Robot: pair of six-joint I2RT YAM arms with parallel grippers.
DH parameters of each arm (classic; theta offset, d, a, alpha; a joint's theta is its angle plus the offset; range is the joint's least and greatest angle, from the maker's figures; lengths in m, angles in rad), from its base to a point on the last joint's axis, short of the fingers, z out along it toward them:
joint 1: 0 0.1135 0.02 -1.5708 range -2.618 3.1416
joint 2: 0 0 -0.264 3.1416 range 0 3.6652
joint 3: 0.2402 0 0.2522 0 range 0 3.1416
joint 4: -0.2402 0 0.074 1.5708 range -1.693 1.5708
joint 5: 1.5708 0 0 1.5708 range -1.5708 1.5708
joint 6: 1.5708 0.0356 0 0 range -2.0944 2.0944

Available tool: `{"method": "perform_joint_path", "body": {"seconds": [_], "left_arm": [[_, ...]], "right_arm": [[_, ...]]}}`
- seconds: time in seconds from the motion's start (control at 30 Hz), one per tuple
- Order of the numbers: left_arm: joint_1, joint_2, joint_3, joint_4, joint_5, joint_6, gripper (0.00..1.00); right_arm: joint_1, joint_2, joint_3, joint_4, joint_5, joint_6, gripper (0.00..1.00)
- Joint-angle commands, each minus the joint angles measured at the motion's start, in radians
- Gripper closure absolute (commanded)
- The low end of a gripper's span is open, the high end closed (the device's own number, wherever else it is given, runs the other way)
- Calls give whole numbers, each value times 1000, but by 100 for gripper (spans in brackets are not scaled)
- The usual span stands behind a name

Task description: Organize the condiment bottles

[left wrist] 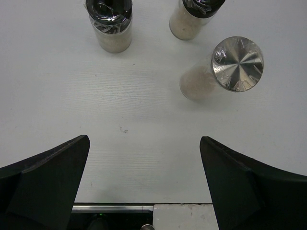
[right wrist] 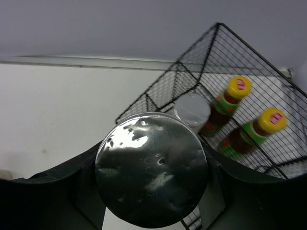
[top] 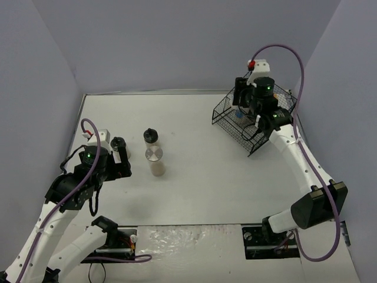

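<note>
White table (top: pixel 200 177), plain pale lilac walls on three sides. The arm bases sit at the bottom edge of the top view.

Left gripper (left wrist: pixel 145 141): lower left of the top view, jaws spread wide, nothing between them. In the wrist view the two fingers sit in the bottom corners with bare table across the gap. Three containers stand ahead, in the upper part of that frame, all clear of the fingers:
- left shaker (left wrist: pixel 109 24): black cap, pale contents, upper left.
- right shaker (left wrist: pixel 194 17): same kind, top centre, cut off by the frame edge.
- table jar (left wrist: pixel 237 64): silver lid, pale contents, upper right, lowest in frame of the three.

All three stand on the table, apart from one another. In the top view the left shaker stands just beyond the gripper. The table jar and right shaker sit a little to its right, close together.

Right gripper (right wrist: pixel 151 163): upper right of the top view, over the black wire basket (top: pixel 227 112). It is closed on the held jar (right wrist: pixel 151 187). The jar's silver lid fills the lower centre of the wrist view, with a dark finger against each side. Cannot tell whether the jar's base rests on anything.

Beyond it, inside the basket:
- basket jar (right wrist: pixel 192 110): silver lid, just behind the held jar.
- upper sauce bottle (right wrist: pixel 230 103) and lower sauce bottle (right wrist: pixel 254 132): dark, yellow caps, green labels, side by side at frame right.
</note>
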Motion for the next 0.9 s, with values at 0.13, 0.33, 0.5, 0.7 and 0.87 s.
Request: {"method": "perform_joint_path", "body": {"seconds": [0.13, 0.33, 0.5, 0.7, 0.87], "left_arm": [[0, 2, 4, 50, 0, 18, 3], [1, -1, 4, 48, -1, 15, 3], [0, -2, 5, 42, -6, 12, 3], [1, -6, 1, 36, -12, 7, 3], [1, -6, 3, 34, -19, 2, 3]], "right_arm": [[-150, 3, -2, 48, 100, 88, 100], [-185, 72, -24, 119, 92, 95, 100], [-187, 132, -34, 155, 97, 99, 100], [-187, 192, -68, 213, 107, 109, 100], [-190, 223, -108, 282, 98, 139, 100]]}}
